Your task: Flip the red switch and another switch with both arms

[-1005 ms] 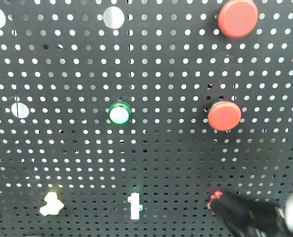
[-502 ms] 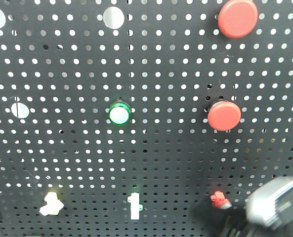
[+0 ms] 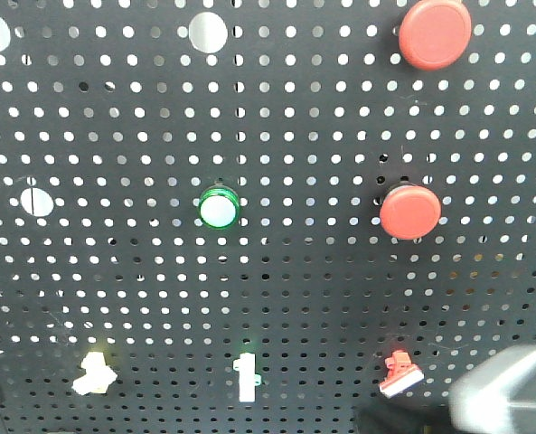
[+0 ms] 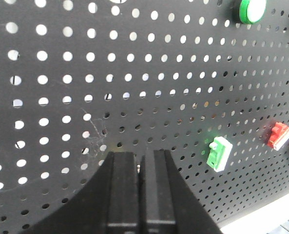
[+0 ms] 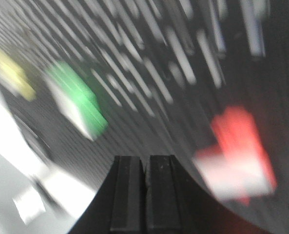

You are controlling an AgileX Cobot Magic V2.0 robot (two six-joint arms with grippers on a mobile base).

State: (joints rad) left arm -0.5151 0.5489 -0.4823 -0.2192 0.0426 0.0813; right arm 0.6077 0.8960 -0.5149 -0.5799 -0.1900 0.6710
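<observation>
Right gripper (image 5: 145, 159) pulls back from flipped red switch (image 3: 399, 375)
Both grippers are pinched closed; the yellow switch (image 3: 94, 373), far left, awaits the left gripper (image 4: 140, 155).

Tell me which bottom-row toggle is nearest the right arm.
The red switch, rightmost; the green-and-white toggle and pale yellow switch sit further left.

Bare pegboard (image 3: 324, 309) lies between the red switch (image 3: 399, 374) and the green-and-white toggle (image 3: 246, 378); the right arm's grey housing (image 3: 512, 402) stands near, below right.
</observation>
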